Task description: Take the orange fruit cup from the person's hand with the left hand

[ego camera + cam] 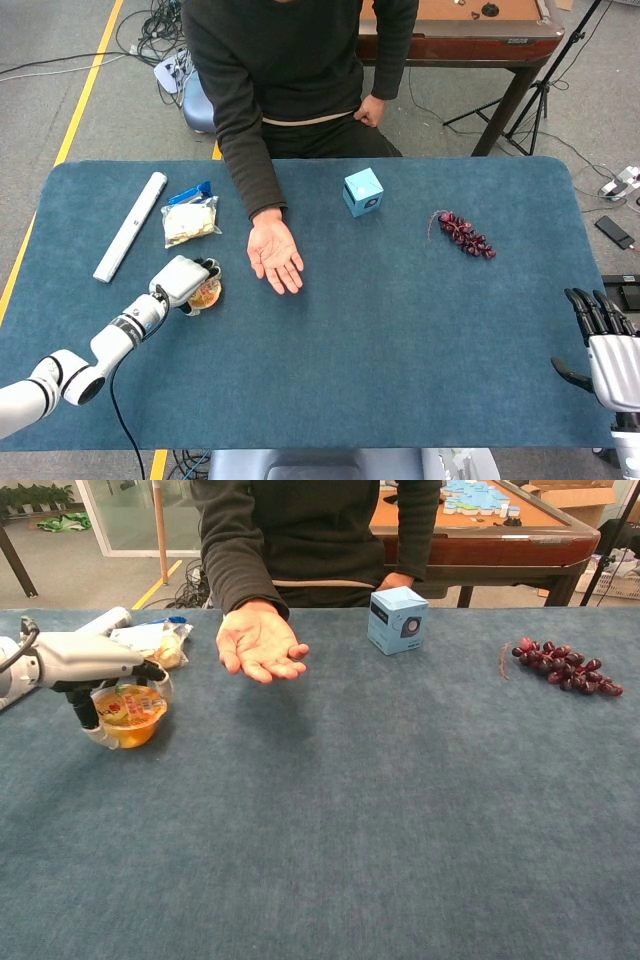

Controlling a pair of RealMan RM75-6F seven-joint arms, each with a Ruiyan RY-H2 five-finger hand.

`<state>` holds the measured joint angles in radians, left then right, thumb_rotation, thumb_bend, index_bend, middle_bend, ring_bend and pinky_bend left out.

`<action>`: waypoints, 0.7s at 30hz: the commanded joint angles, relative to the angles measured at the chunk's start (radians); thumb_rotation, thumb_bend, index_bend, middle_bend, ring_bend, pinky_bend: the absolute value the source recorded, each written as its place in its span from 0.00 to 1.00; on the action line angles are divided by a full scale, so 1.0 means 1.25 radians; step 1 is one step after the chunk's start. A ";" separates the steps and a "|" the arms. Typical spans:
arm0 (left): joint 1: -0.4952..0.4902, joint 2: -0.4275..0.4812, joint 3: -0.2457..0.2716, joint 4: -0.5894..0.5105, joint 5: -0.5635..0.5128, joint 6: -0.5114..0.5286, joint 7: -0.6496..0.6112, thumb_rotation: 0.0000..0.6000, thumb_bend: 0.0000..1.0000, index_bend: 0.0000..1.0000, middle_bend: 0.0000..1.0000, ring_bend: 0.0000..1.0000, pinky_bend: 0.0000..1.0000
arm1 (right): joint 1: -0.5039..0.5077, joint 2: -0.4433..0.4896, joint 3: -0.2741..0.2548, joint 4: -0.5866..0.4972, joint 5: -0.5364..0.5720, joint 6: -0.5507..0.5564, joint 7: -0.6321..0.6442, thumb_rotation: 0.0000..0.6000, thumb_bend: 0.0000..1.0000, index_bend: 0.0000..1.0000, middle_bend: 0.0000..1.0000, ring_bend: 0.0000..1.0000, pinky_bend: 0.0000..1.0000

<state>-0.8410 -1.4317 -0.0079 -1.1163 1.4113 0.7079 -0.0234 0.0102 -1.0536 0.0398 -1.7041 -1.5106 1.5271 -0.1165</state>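
Orange fruit cup (129, 714) on the cloth within opened left hand (92, 660), apart from person's empty palm (258, 642). Handover judged done; next, draw left hand back. Right hand (612, 352) idle, fingers spread.

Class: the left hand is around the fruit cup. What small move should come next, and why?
Probably draw the left hand back from the fruit cup: the hand has opened around it, and it rests on the cloth, clear of the person's hand, which is empty.
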 commanded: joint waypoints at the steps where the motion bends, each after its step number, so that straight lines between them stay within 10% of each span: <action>1: 0.007 0.031 -0.013 -0.040 -0.035 -0.011 0.005 1.00 0.13 0.00 0.00 0.01 0.24 | 0.001 0.000 -0.001 -0.002 -0.004 -0.001 -0.002 1.00 0.13 0.01 0.10 0.03 0.21; 21: 0.212 0.238 -0.069 -0.322 -0.243 0.299 0.176 1.00 0.12 0.00 0.00 0.00 0.17 | 0.019 0.003 0.009 0.015 0.007 -0.029 0.018 1.00 0.13 0.01 0.10 0.02 0.21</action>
<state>-0.6295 -1.1612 -0.0894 -1.4671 1.1489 1.0104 0.1453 0.0317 -1.0503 0.0508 -1.6864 -1.5023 1.4932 -0.0952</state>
